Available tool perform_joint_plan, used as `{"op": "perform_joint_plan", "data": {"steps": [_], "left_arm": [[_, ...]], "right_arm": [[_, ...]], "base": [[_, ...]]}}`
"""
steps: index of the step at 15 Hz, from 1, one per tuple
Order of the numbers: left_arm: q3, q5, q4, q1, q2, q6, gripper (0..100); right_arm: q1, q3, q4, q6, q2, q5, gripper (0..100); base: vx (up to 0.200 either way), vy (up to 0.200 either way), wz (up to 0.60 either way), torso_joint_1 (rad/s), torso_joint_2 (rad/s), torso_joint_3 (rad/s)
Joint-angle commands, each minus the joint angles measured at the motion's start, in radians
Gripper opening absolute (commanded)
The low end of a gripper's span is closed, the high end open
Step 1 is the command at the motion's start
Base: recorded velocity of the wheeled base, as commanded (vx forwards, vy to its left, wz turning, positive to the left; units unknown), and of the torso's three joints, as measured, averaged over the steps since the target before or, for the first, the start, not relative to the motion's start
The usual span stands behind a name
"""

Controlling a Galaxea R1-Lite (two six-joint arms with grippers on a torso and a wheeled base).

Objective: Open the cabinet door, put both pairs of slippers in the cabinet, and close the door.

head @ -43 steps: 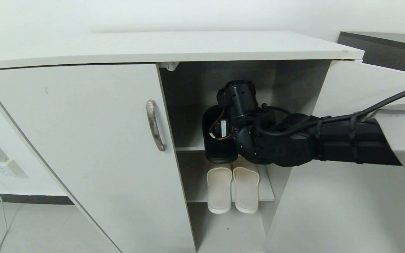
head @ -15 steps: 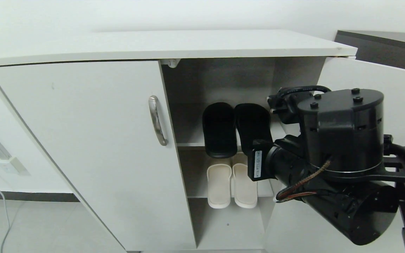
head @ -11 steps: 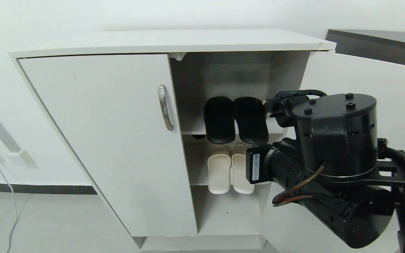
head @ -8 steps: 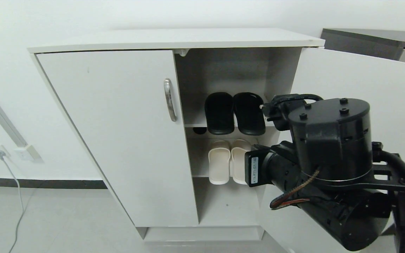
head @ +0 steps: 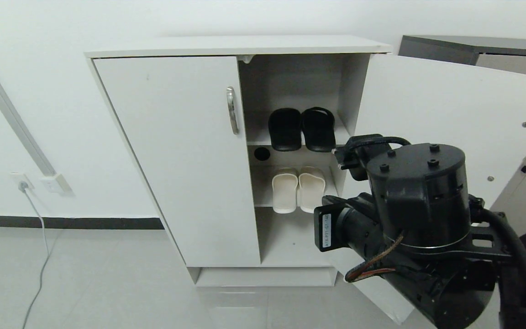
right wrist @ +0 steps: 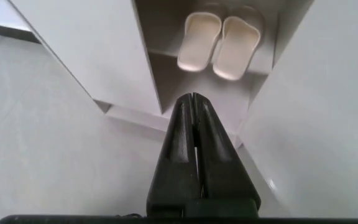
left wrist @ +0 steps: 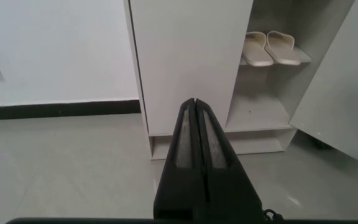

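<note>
Inside the cabinet (head: 235,43) sit black slippers (head: 302,129) and white slippers (head: 298,189); left gripper (left wrist: 194,104) and right gripper (right wrist: 193,98) closed, empty. Overhanging white heels may jam the door (head: 427,119).

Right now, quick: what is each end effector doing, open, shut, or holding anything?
Left end effector: shut, holding nothing.
Right end effector: shut, holding nothing.

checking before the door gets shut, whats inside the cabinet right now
In the cabinet, black slippers sit on the upper shelf, white slippers on the lower shelf. The closed left door hides the other half.
</note>
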Motion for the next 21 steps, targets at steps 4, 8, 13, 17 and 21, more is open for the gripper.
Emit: {"op": "perform_joint_plan", "data": {"steps": [4,8,13,17,21], "left_arm": [[0.0,0.0,0.0,0.0,0.0,0.0,0],[0.0,0.0,0.0,0.0,0.002,0.0,0],[0.0,0.0,0.0,0.002,0.002,-0.001,0],[0.0,0.0,0.0,0.0,0.0,-0.001,0],[0.0,0.0,0.0,0.002,0.0,-0.001,0]], "right_arm": [[0.0,0.016,-0.009,-0.002,0.013,0.0,0],[-0.017,0.024,-0.009,-0.003,0.01,0.022,0],[-0.048,0.059,-0.009,-0.017,0.012,0.051,0],[-0.048,0.068,-0.008,-0.022,0.015,0.057,0],[-0.052,0.068,-0.008,-0.022,0.021,0.059,0]], "base": [[0.0,0.0,0.0,0.0,0.0,0.0],[0.0,0.0,0.0,0.0,0.0,0.0],[0.0,0.0,0.0,0.0,0.0,0.0],[0.0,0.0,0.0,0.0,0.0,0.0],[0.0,0.0,0.0,0.0,0.0,0.0]]}}
